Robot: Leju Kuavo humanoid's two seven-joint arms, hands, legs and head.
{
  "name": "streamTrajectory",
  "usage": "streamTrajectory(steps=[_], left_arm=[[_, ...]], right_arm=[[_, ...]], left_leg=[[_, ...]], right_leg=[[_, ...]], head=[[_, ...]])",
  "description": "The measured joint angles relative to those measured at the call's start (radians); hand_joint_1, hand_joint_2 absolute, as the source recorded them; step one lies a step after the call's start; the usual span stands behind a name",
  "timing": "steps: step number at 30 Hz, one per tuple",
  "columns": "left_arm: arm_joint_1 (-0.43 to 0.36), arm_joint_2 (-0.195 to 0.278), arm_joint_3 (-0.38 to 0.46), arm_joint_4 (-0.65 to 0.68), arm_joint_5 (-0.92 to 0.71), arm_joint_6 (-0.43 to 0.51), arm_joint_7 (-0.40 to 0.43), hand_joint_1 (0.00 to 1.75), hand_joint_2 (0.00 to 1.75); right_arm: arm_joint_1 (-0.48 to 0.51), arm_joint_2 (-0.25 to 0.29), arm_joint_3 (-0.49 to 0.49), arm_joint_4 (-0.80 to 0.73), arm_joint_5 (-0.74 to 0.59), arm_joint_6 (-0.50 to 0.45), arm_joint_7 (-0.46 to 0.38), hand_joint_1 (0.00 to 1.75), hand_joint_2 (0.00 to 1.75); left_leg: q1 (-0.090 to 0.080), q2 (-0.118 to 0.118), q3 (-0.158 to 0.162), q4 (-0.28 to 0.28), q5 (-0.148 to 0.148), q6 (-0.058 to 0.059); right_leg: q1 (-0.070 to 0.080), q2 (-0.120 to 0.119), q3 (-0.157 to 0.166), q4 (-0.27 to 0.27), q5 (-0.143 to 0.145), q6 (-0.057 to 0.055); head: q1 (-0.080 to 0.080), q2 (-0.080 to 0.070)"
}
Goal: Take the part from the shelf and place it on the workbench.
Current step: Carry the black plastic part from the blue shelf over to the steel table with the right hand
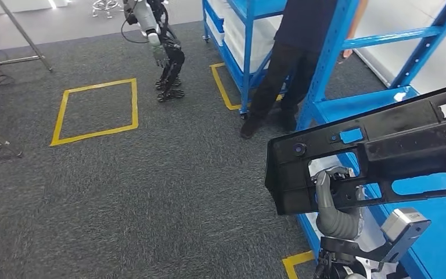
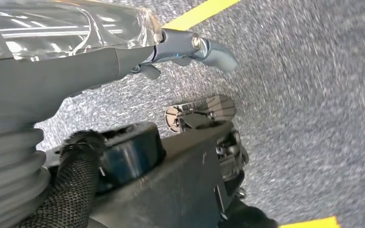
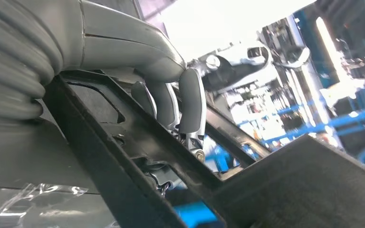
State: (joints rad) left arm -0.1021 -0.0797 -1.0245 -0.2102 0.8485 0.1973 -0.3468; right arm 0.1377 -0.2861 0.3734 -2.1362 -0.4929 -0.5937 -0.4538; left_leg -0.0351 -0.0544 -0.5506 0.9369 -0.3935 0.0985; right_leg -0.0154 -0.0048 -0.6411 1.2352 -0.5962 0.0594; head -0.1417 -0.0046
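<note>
The part [image 1: 406, 145] is a long black plastic panel with cut-outs, held up in the air at the right of the head view, in front of the blue shelf [image 1: 354, 104]. My right hand [image 1: 334, 209] grips it from below near its left end, thumb up over the near face. In the right wrist view my right hand's fingers [image 3: 190, 104] curl over a black rib of the part [image 3: 290, 190]. My left hand [image 2: 190, 47] hangs over the grey carpet, thumb stretched out, holding nothing.
A person in dark clothes [image 1: 290, 64] stands between the shelf and a second blue rack [image 1: 238, 35]. Another humanoid robot [image 1: 162, 46] stands at the back. A yellow tape square [image 1: 96, 110] marks the grey carpet at the left, and a tape corner [image 1: 296, 261] lies by my feet.
</note>
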Motion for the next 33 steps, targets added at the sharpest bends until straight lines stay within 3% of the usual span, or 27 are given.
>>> streamTrajectory(steps=[1, 3, 5, 7, 9, 10, 12, 14, 15, 17, 19, 21, 23, 24, 25, 27, 29, 30, 31, 33], left_arm=[[0.000, 0.000, 0.000, 0.000, 0.001, 0.000, 0.000, 0.00, 1.75], [-0.001, -0.001, 0.001, 0.000, 0.002, 0.000, 0.000, 0.00, 1.75], [-0.002, -0.001, 0.001, 0.000, 0.002, 0.000, 0.000, 0.00, 1.75], [-0.001, -0.001, 0.001, 0.000, 0.002, 0.000, 0.000, 0.00, 1.75], [-0.001, 0.000, 0.002, 0.000, 0.002, -0.001, 0.000, 0.00, 1.75], [-0.001, 0.000, 0.002, 0.000, 0.003, -0.001, 0.000, 0.00, 1.75], [-0.002, -0.001, 0.002, 0.000, 0.004, -0.002, 0.000, 0.00, 1.75], [-0.001, -0.002, 0.002, 0.000, 0.008, -0.005, 0.001, 0.00, 1.75], [-0.001, -0.002, 0.002, 0.000, 0.011, -0.007, 0.002, 0.00, 1.75], [-0.001, -0.002, 0.002, 0.000, 0.015, -0.008, 0.006, 0.00, 1.75], [0.001, -0.002, 0.002, 0.000, 0.015, -0.009, 0.013, 0.00, 1.75], [0.003, -0.001, 0.002, 0.000, 0.015, -0.009, 0.017, 0.00, 1.75], [0.004, 0.000, 0.002, 0.000, 0.016, -0.009, 0.018, 0.00, 1.75], [0.004, 0.000, 0.002, 0.000, 0.016, -0.009, 0.019, 0.00, 1.75], [0.003, -0.001, 0.002, 0.000, 0.017, -0.009, 0.020, 0.00, 1.75], [0.000, -0.003, 0.003, 0.000, 0.017, -0.009, 0.021, 0.00, 1.75], [-0.001, -0.004, 0.003, 0.000, 0.018, -0.009, 0.024, 0.00, 1.75], [-0.001, -0.004, 0.003, 0.000, 0.019, -0.010, 0.026, 0.00, 1.75], [-0.001, -0.004, 0.003, 0.000, 0.020, -0.010, 0.028, 0.00, 1.75], [-0.002, -0.004, 0.003, 0.000, 0.020, -0.011, 0.030, 0.00, 1.75]], right_arm=[[0.000, 0.000, -0.001, 0.000, -0.001, 0.000, 0.000, 1.75, 1.75], [0.000, 0.000, -0.003, 0.001, -0.003, 0.000, 0.001, 1.75, 1.75], [-0.001, 0.000, -0.005, 0.002, -0.006, 0.000, 0.001, 1.75, 1.75], [-0.001, 0.000, -0.007, 0.003, -0.009, 0.000, 0.001, 1.75, 1.75], [-0.001, 0.000, -0.008, 0.003, -0.012, 0.000, 0.002, 1.75, 1.75], [-0.001, 0.000, -0.008, 0.003, -0.013, 0.000, 0.001, 1.75, 1.75], [0.000, 0.000, -0.010, 0.003, -0.016, 0.000, 0.001, 1.75, 1.75], [0.000, 0.000, -0.011, 0.003, -0.021, 0.000, 0.001, 1.75, 1.75], [0.000, 0.000, -0.011, 0.003, -0.024, 0.000, 0.001, 1.75, 1.75], [0.000, 0.000, -0.012, 0.003, -0.032, 0.000, 0.000, 1.75, 1.75], [0.000, 0.000, -0.013, 0.003, -0.044, 0.002, -0.001, 1.75, 1.75], [-0.001, 0.000, -0.015, 0.003, -0.054, 0.003, -0.004, 1.75, 1.75], [0.000, 0.000, -0.018, 0.003, -0.064, 0.004, -0.008, 1.75, 1.75], [0.000, 0.000, -0.021, 0.003, -0.069, 0.004, -0.010, 1.75, 1.75], [0.000, 0.000, -0.023, 0.003, -0.072, 0.004, -0.013, 1.75, 1.75], [0.003, 0.000, -0.030, 0.003, -0.078, 0.004, -0.019, 1.75, 1.75], [0.008, 0.000, -0.035, 0.004, -0.087, 0.004, -0.025, 1.75, 1.75], [0.010, 0.000, -0.037, 0.004, -0.093, 0.004, -0.028, 1.75, 1.75], [0.011, 0.000, -0.039, 0.005, -0.098, 0.004, -0.031, 1.75, 1.75], [0.012, 0.000, -0.042, 0.006, -0.107, 0.005, -0.036, 1.75, 1.75]], left_leg=[[0.001, -0.016, 0.003, 0.003, -0.004, -0.003], [0.004, -0.046, 0.007, 0.015, -0.015, -0.012], [0.006, -0.067, 0.002, 0.024, -0.023, -0.020], [0.007, -0.080, -0.005, 0.027, -0.025, -0.025], [0.006, -0.055, -0.015, 0.052, -0.040, -0.034], [0.007, -0.029, -0.034, 0.092, -0.059, -0.041], [0.015, 0.023, -0.104, 0.225, -0.115, -0.057], [0.025, 0.038, -0.172, 0.336, -0.144, -0.065], [0.028, 0.041, -0.180, 0.340, -0.132, -0.066], [0.026, 0.057, -0.133, 0.230, -0.065, -0.057], [0.011, 0.108, -0.065, 0.086, -0.010, -0.037], [-0.003, 0.133, -0.042, 0.031, -0.002, -0.025], [-0.003, 0.106, -0.038, 0.019, 0.000, -0.022], [-0.001, 0.091, -0.029, 0.007, 0.005, -0.020], [0.004, 0.077, -0.017, -0.006, 0.009, -0.018], [0.010, 0.050, 0.000, -0.019, 0.013, -0.015], [0.012, 0.019, 0.006, -0.018, 0.008, -0.012], [0.012, 0.002, 0.010, -0.018, 0.005, -0.012], [0.014, -0.015, 0.014, -0.016, 0.001, -0.014], [0.018, -0.047, 0.023, -0.009, -0.011, -0.023]], right_leg=[[-0.002, 0.004, 0.011, -0.049, 0.042, 0.002], [-0.006, 0.033, 0.061, -0.181, 0.114, 0.006], [-0.005, 0.056, 0.088, -0.245, 0.132, -0.003], [-0.003, 0.045, 0.089, -0.248, 0.129, -0.019], [-0.005, 0.026, 0.093, -0.250, 0.128, -0.031], [-0.007, 0.015, 0.097, -0.251, 0.126, -0.037], [-0.007, -0.007, 0.103, -0.251, 0.119, -0.044], [-0.006, -0.030, 0.109, -0.251, 0.112, -0.045], [-0.006, -0.043, 0.113, -0.251, 0.107, -0.044], [-0.005, -0.067, 0.127, -0.252, 0.098, -0.041], [-0.005, -0.089, 0.142, -0.255, 0.088, -0.035], [-0.006, -0.109, 0.149, -0.260, 0.080, -0.026], [-0.007, -0.130, 0.159, -0.271, 0.075, -0.014], [-0.008, -0.121, 0.165, -0.268, 0.068, -0.010], [-0.008, -0.097, 0.162, -0.248, 0.053, -0.007], [-0.008, -0.030, 0.110, -0.133, 0.001, -0.006], [-0.008, -0.002, 0.027, -0.005, -0.032, -0.002], [-0.009, 0.001, 0.002, 0.015, -0.021, 0.001], [-0.011, 0.003, -0.001, -0.008, 0.012, 0.004], [-0.018, 0.030, 0.040, -0.140, 0.101, 0.011]], head=[[0.000, 0.000], [0.002, 0.000], [0.005, 0.000], [0.006, 0.000], [0.008, 0.000], [0.008, 0.000], [0.008, 0.000], [0.007, 0.000], [0.007, 0.000], [0.007, 0.000], [0.008, 0.000], [0.008, 0.000], [0.008, 0.000], [0.008, 0.000], [0.009, 0.000], [0.014, 0.000], [0.017, 0.000], [0.018, 0.000], [0.018, 0.000], [0.018, 0.000]])
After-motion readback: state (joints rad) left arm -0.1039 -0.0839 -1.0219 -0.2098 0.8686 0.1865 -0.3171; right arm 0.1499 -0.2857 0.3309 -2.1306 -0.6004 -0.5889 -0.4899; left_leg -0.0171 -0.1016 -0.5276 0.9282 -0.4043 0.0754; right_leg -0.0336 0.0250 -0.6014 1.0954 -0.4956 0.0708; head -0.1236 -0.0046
